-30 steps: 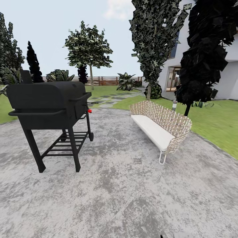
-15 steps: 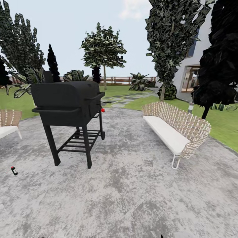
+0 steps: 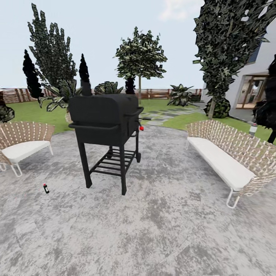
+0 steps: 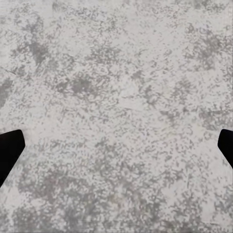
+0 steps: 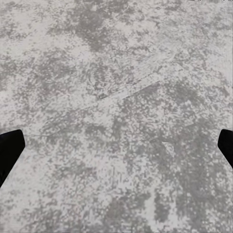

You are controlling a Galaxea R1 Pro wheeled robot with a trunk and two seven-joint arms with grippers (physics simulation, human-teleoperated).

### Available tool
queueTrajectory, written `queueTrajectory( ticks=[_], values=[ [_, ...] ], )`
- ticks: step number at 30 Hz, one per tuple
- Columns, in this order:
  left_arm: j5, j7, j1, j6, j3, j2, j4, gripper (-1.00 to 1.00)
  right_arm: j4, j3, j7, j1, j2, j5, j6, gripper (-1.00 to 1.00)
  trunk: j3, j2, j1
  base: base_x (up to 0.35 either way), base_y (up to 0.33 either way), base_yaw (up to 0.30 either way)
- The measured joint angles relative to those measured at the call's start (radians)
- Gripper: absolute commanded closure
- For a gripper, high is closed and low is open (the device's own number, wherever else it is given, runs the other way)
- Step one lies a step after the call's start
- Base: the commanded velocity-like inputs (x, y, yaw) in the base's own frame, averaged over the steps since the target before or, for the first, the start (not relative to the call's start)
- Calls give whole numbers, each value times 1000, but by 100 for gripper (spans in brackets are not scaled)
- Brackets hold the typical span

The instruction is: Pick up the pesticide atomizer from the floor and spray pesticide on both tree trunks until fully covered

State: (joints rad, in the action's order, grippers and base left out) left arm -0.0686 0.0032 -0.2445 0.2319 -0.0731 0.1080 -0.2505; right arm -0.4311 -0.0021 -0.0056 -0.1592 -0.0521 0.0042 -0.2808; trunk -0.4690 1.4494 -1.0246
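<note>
Ground: one mottled grey stone patio [image 3: 161,226], with lawn [image 3: 34,111] beyond it.
Bottle: one small dark bottle with a red cap [image 3: 46,188], upright on the patio, left of the grill and near the left bench; likely the atomizer, too small to be sure.
Grill: one black grill [image 3: 105,128] on four legs, mid-patio, with a slatted lower shelf and one red knob on its side.
Benches: two woven benches with white cushions, one at the left edge [image 3: 21,143], one on the right [image 3: 234,157].
Trees: one broad-crowned tree on a thin pale trunk [image 3: 140,61] far behind the grill; one taller leafy tree [image 3: 226,50] at right, its trunk base by the house [image 3: 255,88].
Fence: one reddish slatted fence [image 3: 17,95] along the far lawn.
Stepping stones: several grey slabs [image 3: 163,114], count unclear.
Left gripper [image 4: 116,148]: two dark fingertips spread wide, nothing between them, patio below.
Right gripper [image 5: 116,148]: two dark fingertips likewise wide apart, over bare patio.
</note>
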Motion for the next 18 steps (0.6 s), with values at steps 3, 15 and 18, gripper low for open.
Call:
queueTrajectory(
  ticks=[3, 15, 18],
  values=[
    [-2, 0, 0, 2, 0, 2, 2, -100, 2, 1, 0, 0, 0, 0, 0, -100, 0, 0, 0, 231, 277, 279],
    [-3, 0, 0, 1, -1, 8, 3, -100, 3, 2, 0, 0, 0, 0, 0, -100, 0, 0, 0, 233, 277, 278],
    [-9, 0, 0, 1, -7, 9, 3, -100, 3, 2, 0, 0, 0, 0, 0, -100, 0, 0, 0, 198, 225, 279]
  ],
)
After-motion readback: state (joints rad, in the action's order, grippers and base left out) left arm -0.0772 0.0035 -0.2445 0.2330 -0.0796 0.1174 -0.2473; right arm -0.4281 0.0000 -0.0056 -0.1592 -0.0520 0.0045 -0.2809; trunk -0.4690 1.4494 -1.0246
